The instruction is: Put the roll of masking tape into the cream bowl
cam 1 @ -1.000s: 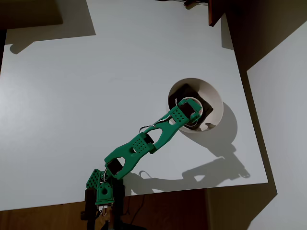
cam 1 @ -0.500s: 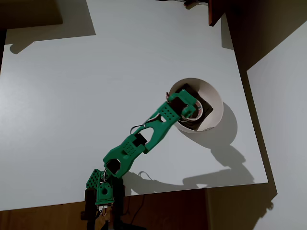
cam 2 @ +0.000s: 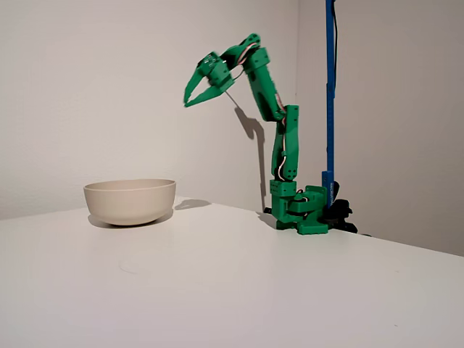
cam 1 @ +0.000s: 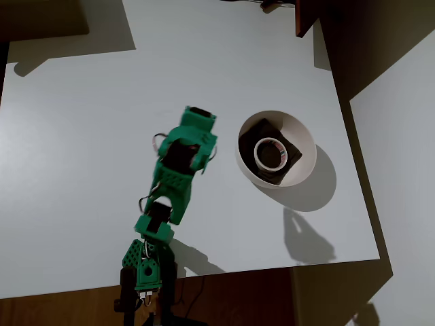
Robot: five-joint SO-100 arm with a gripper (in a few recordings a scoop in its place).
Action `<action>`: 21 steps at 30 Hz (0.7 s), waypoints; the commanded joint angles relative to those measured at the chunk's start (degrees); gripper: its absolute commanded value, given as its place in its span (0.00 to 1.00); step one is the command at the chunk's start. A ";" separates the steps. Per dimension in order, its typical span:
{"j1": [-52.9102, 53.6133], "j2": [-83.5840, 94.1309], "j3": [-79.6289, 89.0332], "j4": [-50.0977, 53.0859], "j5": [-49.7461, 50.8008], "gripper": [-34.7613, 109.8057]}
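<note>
The small cream-white ring of masking tape (cam 1: 270, 153) lies flat inside the round cream-white bowl (cam 1: 304, 142), resting on a dark brown-black lumpy patch (cam 1: 262, 129) that covers the bowl's bottom. In the overhead view the ring sits near the middle of the bowl, its wide hole facing up and a faint reddish mark on the inner core. Nothing touches the tape.

The bowl stands on the white bench (cam 1: 81, 136), toward its right side in the overhead view, and throws a soft shadow to the lower right. In the fixed view the same bowl (cam 2: 130, 200) stands at the left, smooth-sided, its contents hidden behind the rim.

The green plastic arm (cam 1: 173, 187) rises from its base (cam 1: 145, 268) at the near edge of the bench in the overhead view; in the fixed view that base (cam 2: 301, 210) is at the right, beside a blue upright pole (cam 2: 330, 94). The arm is folded high, and its gripper (cam 2: 194, 93) hangs well above the bench, to the right of the bowl and well apart from it. In the fixed view its two pointed green fingers (cam 2: 193, 87) slope down to the left and are closed together, with nothing held between them. In the overhead view the gripper end (cam 1: 197, 125) is left of the bowl and blurred.
</note>
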 commanded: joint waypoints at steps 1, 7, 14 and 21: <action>-8.00 14.68 8.79 4.92 -0.70 0.18; -19.60 28.30 23.38 3.96 0.26 0.18; -25.66 45.79 49.13 -3.25 1.49 0.18; -25.75 62.05 79.89 -15.21 0.70 0.18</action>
